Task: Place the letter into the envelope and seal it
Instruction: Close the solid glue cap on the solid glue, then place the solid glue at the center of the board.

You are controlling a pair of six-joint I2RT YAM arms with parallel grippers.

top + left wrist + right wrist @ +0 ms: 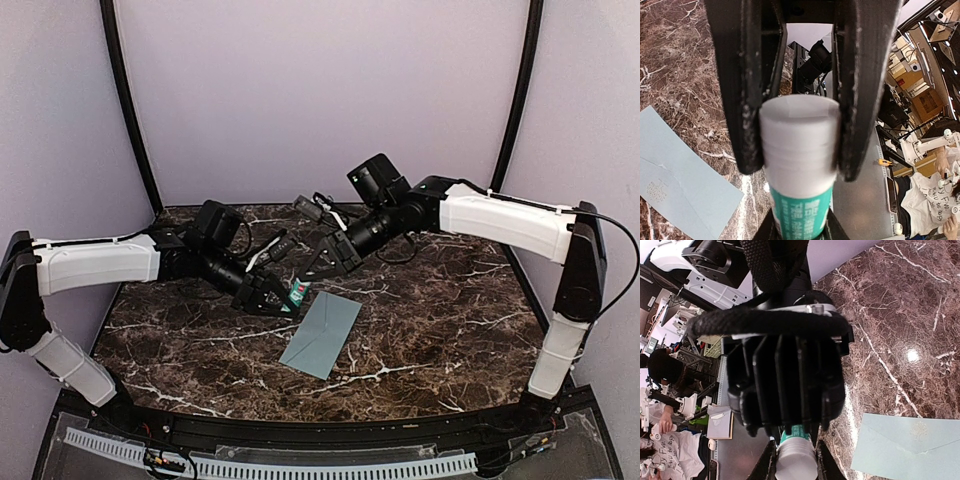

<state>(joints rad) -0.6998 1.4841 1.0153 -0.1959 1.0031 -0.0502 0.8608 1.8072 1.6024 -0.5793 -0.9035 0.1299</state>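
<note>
Dark veined marble table (450, 300) is spreading beneath both my arms, with plain lilac walls closing it in behind.

The envelope (321, 335) is lying flat just below the centre of the top view, slanting from upper right to lower left, and touching neither gripper. Its pointed flap is looking folded down, with a small embossed mark near the tip. I am not seeing a loose letter anywhere, and I cannot tell whether one is already sitting inside.

Just above the envelope's upper end, I am holding the glue stick (297, 292) off the table. My left gripper (800, 167) is clamping narrowly on the labelled body of it, with the green label running out past my fingers. My right gripper (795, 464) is meeting it from the upper right, and the white end is sitting between its fingers, which look closed against it.

I am judging this to be the sealing stage, with the cap still on. The next move is calling for my right gripper to open, then close again as the left one opens.
</note>
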